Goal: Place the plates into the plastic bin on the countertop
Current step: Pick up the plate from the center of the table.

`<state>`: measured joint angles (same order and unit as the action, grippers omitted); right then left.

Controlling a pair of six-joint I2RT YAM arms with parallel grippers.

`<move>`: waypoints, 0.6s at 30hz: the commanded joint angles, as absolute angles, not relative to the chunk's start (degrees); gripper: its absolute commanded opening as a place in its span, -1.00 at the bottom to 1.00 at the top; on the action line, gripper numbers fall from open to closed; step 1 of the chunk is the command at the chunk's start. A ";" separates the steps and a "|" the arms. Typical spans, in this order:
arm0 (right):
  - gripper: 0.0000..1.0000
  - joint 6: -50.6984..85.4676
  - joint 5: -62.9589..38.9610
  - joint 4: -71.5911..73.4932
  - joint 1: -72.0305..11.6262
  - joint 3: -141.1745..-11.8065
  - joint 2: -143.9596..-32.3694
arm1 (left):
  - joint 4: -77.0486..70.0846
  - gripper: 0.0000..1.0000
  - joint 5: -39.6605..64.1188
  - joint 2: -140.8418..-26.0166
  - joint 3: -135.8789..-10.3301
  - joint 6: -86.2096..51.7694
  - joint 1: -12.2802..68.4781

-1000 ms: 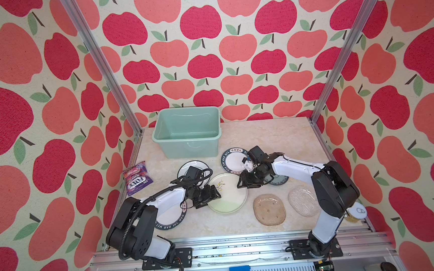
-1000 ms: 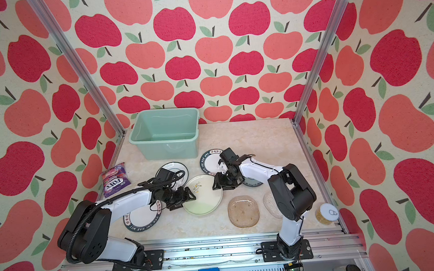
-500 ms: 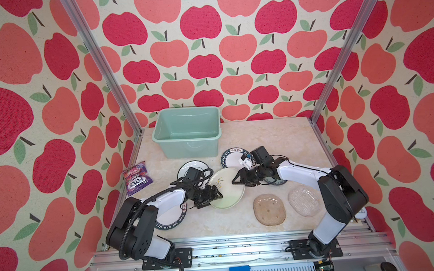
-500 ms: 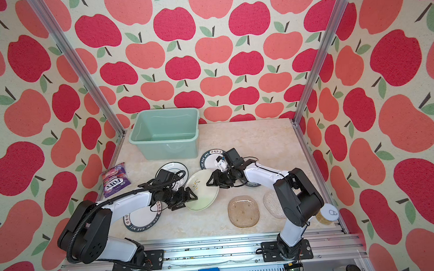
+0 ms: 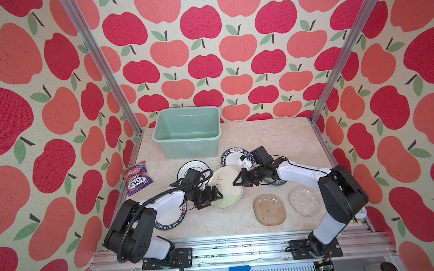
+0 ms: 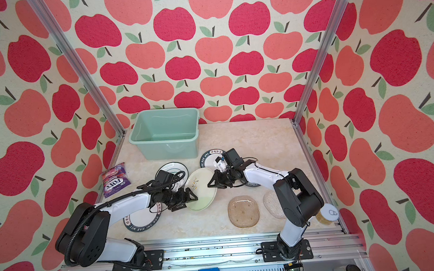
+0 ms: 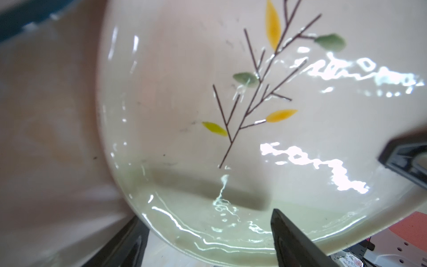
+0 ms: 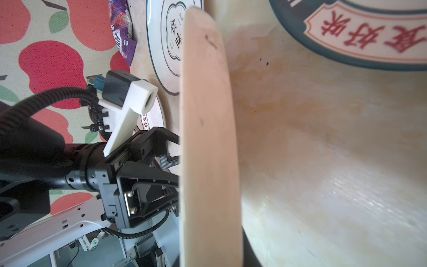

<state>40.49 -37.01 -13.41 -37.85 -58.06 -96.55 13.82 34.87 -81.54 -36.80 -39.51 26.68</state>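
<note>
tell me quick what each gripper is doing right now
left gripper: open, jaws astride the rim of the leaf-sprig plate
right gripper: closed on the same plate's opposite rim

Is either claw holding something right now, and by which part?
The right gripper looks pinched on the rim of the leaf-sprig plate, which is tilted. The left gripper stands open astride the opposite rim, not clamping.

Beige countertop (image 5: 276, 137) — mint bin (image 5: 188, 148), scattered plates (image 5: 269, 209), purple candy bag (image 5: 136, 177)
</note>
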 commanded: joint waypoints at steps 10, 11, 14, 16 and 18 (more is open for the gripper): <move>-0.91 37.34 -31.56 -23.81 -34.89 -63.15 -87.18 | 17.90 0.98 29.96 -60.75 -42.25 -38.28 18.45; -0.91 37.15 -31.03 -24.49 -34.56 -63.69 -85.99 | 18.14 0.98 30.43 -59.58 -43.10 -38.72 16.48; -0.91 36.01 -29.39 -27.31 -33.56 -65.51 -82.48 | 19.36 1.00 32.20 -58.38 -46.27 -40.31 11.71; -0.91 35.21 -27.97 -29.38 -32.75 -66.70 -80.17 | 20.42 0.93 33.44 -59.19 -48.84 -42.23 8.83; -0.91 34.49 -26.70 -31.26 -31.55 -67.82 -78.01 | 21.36 0.88 33.43 -60.49 -51.35 -45.97 6.60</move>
<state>37.23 -26.74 -30.00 -32.64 -63.57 -82.78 17.82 32.42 -59.33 -48.38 -41.32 8.73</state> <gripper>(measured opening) 0.164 0.945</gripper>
